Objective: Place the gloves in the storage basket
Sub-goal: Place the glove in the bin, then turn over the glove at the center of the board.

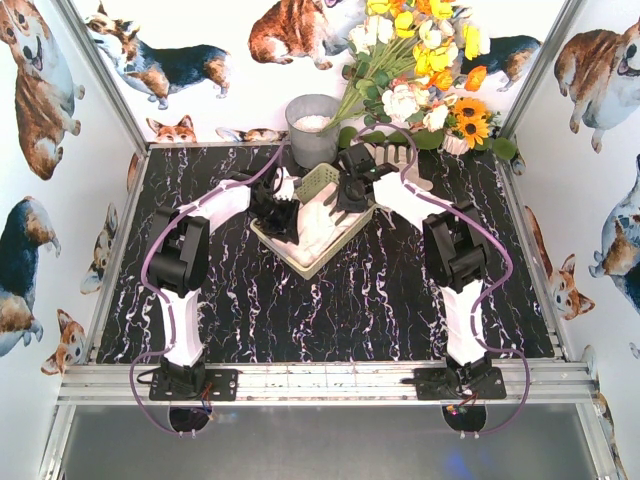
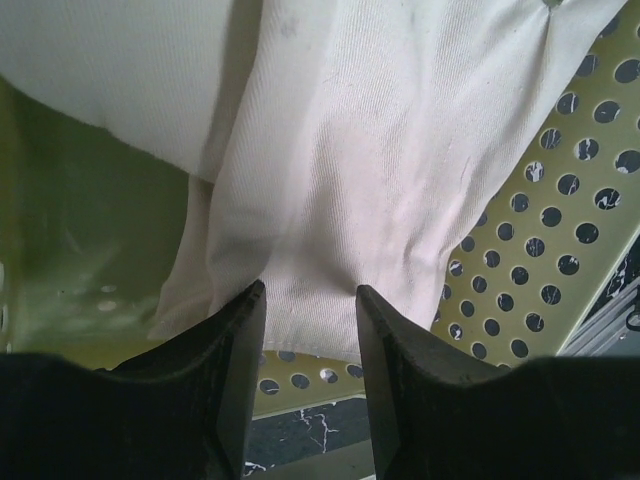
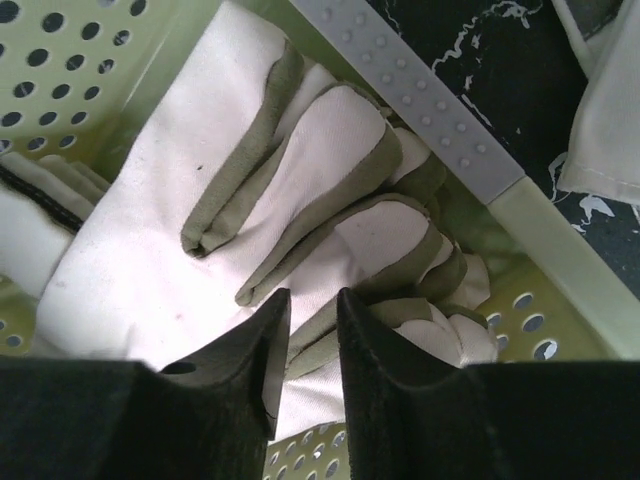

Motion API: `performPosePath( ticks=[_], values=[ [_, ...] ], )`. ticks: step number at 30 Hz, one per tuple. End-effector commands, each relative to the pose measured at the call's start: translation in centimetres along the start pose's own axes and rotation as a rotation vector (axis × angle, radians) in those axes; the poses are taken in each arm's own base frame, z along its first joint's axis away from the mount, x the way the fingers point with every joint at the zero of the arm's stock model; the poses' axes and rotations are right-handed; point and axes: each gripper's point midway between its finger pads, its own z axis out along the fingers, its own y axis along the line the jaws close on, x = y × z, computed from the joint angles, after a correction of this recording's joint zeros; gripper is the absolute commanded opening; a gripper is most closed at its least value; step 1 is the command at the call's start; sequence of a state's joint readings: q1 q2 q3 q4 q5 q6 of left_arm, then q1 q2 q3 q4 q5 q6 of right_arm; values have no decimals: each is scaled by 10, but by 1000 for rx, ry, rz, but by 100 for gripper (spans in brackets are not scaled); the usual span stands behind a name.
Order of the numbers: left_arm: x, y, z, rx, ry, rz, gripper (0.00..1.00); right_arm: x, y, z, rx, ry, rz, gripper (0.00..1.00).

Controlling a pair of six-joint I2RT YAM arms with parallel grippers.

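Top external view: both arms reach into the pale green basket (image 1: 280, 256) at the middle of the black marbled table (image 1: 250, 320), where cream gloves (image 1: 320, 228) already lie in a heap

Left wrist view: the left gripper (image 2: 310, 296) has its jaws parted by a clear gap, empty, with the hem of a plain cream glove just ahead of the tips, inside the basket

Right wrist view: the right gripper (image 3: 313, 298) has its jaws almost together over a grey-trimmed glove lying flat in the basket. Fabric shows in the slit, but whether it is pinched cannot be told

The step looks like letting go and clearing out. Best done by opening fully, then lifting straight up, so no cloth drags out on the fingers

One more cream glove (image 3: 605, 120) lies on the table just outside the basket's far rim, probably next to fetch. A grey bucket (image 1: 310, 130) and a bunch of flowers (image 1: 420, 60) stand close behind the basket, crowding any reach that way
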State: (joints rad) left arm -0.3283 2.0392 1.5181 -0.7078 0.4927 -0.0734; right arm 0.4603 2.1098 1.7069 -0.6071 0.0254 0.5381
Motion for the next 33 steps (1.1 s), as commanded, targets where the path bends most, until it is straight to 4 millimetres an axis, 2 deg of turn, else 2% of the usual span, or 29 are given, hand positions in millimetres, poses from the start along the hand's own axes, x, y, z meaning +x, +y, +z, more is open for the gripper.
performPosePath(
  ticks=[1, 3, 6, 8, 11, 15, 16, 18, 21, 25, 30, 32, 33],
  values=[
    [-8, -10, -13, 13, -25, 9, 38, -38, 23, -26, -88, -91, -34, 30],
    [-22, -20, -23, 31, -74, 6, 43, -46, 30, -45, -119, -123, -29, 35],
    [-46, -33, -43, 32, -174, 11, 53, -57, 39, -80, -185, -175, 2, 49],
    [-59, -38, -58, 14, -238, 21, 59, -61, 40, -102, -216, -217, 21, 55],
    [-75, -40, -79, -38, -315, 36, 66, -61, 26, -131, -213, -273, 55, 57],
    [-87, -28, -110, -181, -400, 35, 72, -48, -11, -143, -169, -290, 111, 57],
    [-90, -25, -121, -219, -428, 33, 73, -40, -24, -140, -149, -277, 128, 58],
    [-92, -18, -135, -272, -467, 15, 75, -38, -46, -142, -126, -285, 166, 59],
    [-91, -11, -159, -331, -530, -18, 76, -25, -78, -133, -98, -270, 233, 62],
    [-81, -5, -178, -373, -580, -50, 77, -18, -117, -112, -88, -260, 361, 62],
    [-60, 3, -183, -404, -574, -98, 77, -28, -147, -88, -136, -279, 503, 63],
    [-52, 6, -186, -418, -574, -115, 78, -38, -158, -77, -168, -292, 557, 63],
    [-50, 7, -186, -420, -573, -119, 78, -38, -159, -74, -175, -288, 561, 63]
  ],
)
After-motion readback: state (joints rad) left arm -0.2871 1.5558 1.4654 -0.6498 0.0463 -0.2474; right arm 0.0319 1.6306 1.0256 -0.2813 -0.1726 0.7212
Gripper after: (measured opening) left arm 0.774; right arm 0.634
